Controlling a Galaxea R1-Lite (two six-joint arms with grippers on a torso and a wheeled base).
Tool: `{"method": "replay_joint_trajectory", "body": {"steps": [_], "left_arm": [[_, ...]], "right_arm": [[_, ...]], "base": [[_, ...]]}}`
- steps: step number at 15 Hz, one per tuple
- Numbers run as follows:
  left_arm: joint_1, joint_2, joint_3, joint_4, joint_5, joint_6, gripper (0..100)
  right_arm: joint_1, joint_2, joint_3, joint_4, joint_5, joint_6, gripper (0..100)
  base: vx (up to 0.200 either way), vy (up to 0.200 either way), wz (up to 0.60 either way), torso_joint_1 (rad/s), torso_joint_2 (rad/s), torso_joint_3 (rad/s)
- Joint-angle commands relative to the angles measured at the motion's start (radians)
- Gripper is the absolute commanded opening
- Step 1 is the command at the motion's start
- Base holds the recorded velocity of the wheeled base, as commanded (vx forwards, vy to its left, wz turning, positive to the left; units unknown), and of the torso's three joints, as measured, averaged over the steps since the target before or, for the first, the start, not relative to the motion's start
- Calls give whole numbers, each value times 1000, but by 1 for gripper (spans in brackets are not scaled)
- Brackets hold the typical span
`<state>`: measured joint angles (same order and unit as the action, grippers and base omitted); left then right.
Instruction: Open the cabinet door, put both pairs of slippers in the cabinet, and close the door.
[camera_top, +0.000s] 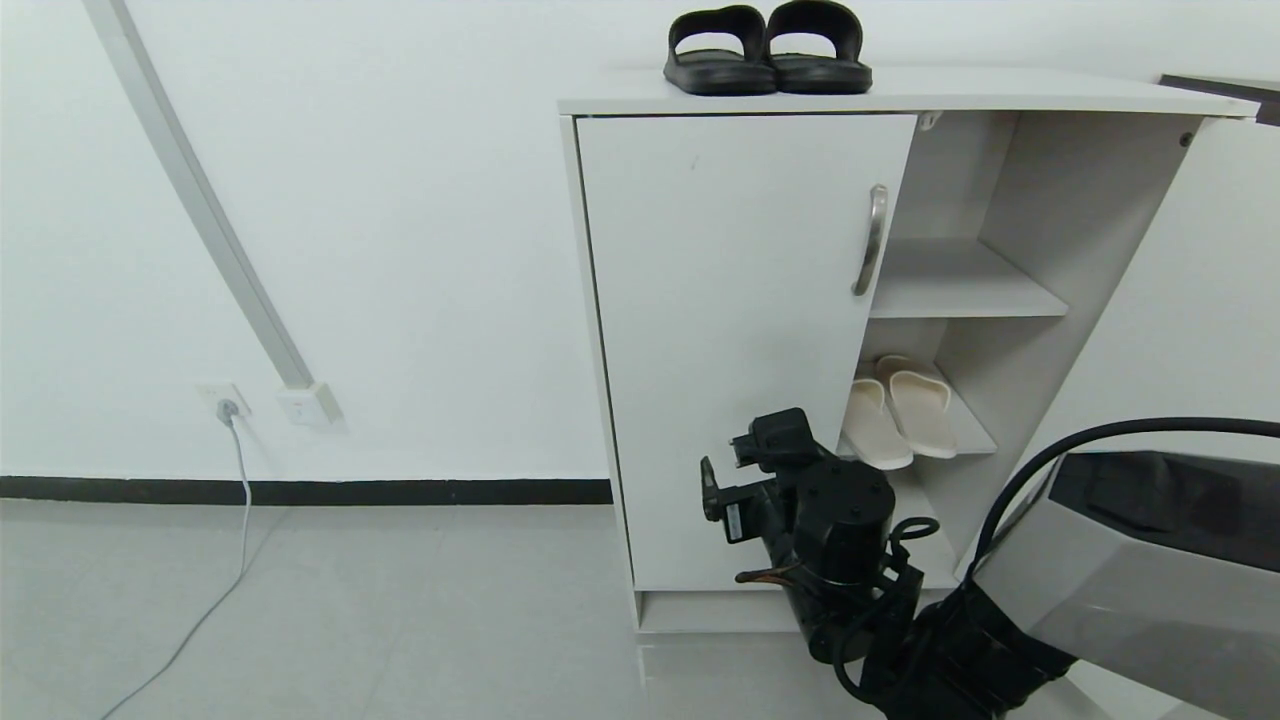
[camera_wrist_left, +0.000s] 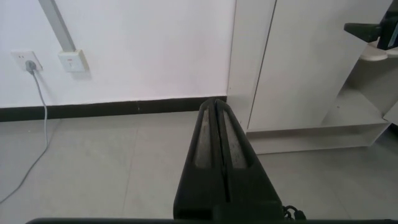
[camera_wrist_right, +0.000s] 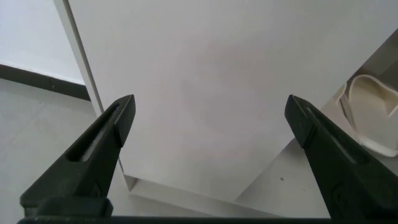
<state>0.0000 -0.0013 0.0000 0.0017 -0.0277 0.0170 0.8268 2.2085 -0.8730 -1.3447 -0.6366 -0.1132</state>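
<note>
A white cabinet (camera_top: 900, 92) stands against the wall, its left door (camera_top: 730, 340) closed and its right door (camera_top: 1190, 300) swung open. A pair of black slippers (camera_top: 767, 50) sits on its top. A pair of cream slippers (camera_top: 895, 410) lies on the lower shelf inside, with one slipper (camera_wrist_right: 373, 106) visible in the right wrist view. My right gripper (camera_top: 728, 465) is open and empty, low in front of the closed left door (camera_wrist_right: 205, 74). My left gripper (camera_wrist_left: 216, 107) is shut and empty above the floor, to the left of the cabinet (camera_wrist_left: 298, 62).
The upper shelf (camera_top: 960, 285) is bare. A wall socket with a grey cable (camera_top: 232, 470) and a slanted conduit (camera_top: 190, 190) are on the wall to the left. Grey floor (camera_top: 350, 610) stretches in front of the cabinet.
</note>
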Motion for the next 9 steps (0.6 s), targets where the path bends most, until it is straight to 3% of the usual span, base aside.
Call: {"method": "replay_joint_trajectory", "body": {"steps": [1, 6, 9], "left_arm": [[0, 1, 0, 0, 0, 0, 0], [0, 1, 0, 0, 0, 0, 0], [0, 1, 0, 0, 0, 0, 0]], "right_arm": [[0, 5, 0, -1, 0, 0, 100], [3, -6, -20, -50, 2, -17, 100], [6, -9, -20, -76, 2, -29, 100]], "base": [[0, 0, 0, 0, 0, 0], [0, 0, 0, 0, -11, -9], [0, 0, 0, 9, -186, -289]]}}
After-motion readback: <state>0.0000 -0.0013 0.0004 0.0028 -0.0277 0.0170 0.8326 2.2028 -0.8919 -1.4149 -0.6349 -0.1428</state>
